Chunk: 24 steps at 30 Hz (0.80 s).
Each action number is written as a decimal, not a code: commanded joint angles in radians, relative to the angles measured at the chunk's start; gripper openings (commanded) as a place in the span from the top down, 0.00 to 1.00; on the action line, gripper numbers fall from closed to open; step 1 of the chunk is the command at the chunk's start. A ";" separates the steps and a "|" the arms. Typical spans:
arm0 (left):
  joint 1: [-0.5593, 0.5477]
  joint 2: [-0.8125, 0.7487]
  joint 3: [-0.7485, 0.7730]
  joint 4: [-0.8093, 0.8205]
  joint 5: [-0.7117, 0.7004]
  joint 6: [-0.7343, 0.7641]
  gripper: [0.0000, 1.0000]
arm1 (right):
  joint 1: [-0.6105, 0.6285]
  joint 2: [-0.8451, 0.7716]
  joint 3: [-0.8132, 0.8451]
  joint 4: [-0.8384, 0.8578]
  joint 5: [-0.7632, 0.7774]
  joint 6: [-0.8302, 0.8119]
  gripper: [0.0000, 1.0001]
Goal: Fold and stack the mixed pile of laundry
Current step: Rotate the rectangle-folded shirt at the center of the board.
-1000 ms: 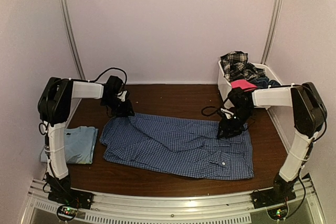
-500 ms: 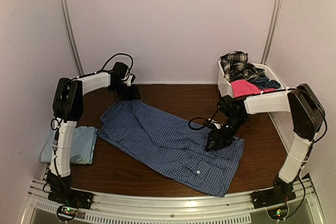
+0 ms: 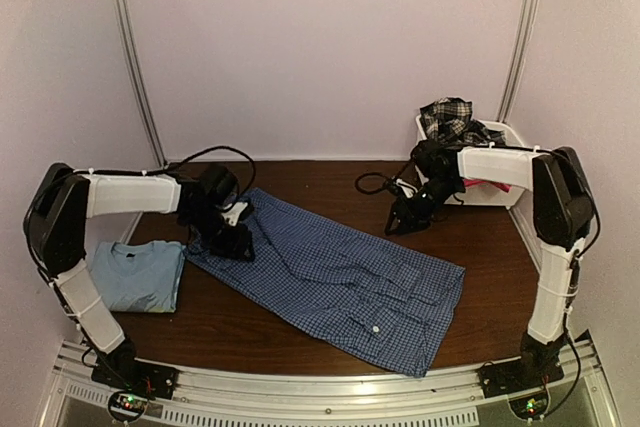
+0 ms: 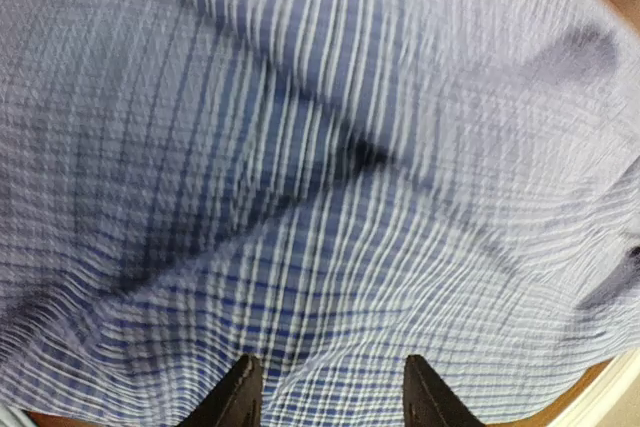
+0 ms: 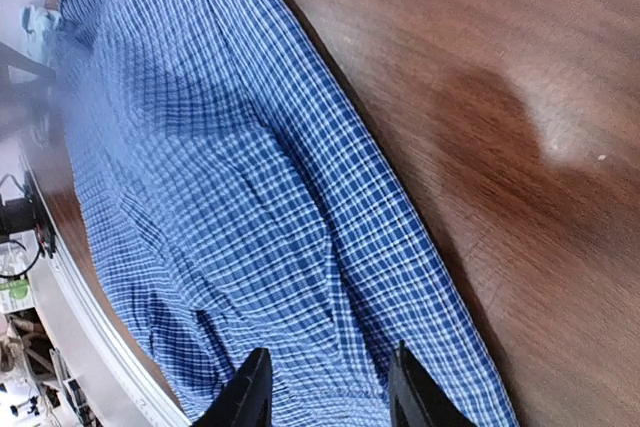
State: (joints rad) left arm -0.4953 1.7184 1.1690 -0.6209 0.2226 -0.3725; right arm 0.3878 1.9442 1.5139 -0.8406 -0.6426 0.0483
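Black fingertips of the left gripper (image 4: 330,394) stood spread apart, low over the blue checked shirt (image 3: 340,282), at the end of it nearest the left edge of the table (image 3: 505,247). The right gripper (image 5: 325,392) was spread too, hanging above bare wood just beyond the shirt's far hem, toward the far right corner. The shirt lay flat and wrinkled, running slantwise from the middle left down toward the near right corner. A light blue T-shirt (image 3: 135,275) sat folded at the left edge, just beside the shirt. In the far right corner a white basket (image 3: 424,155) held a heaped plaid piece (image 3: 450,119).
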 commanded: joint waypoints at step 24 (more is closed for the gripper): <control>0.046 0.751 1.043 -0.148 -0.064 0.074 0.51 | 0.274 -0.064 -0.234 0.261 -0.144 0.291 0.60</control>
State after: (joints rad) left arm -0.4683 2.4718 2.0705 -0.6262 0.1638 -0.3527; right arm 0.6857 1.8946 1.1690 -0.6338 -0.7853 0.2752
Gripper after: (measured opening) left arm 0.480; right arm 0.395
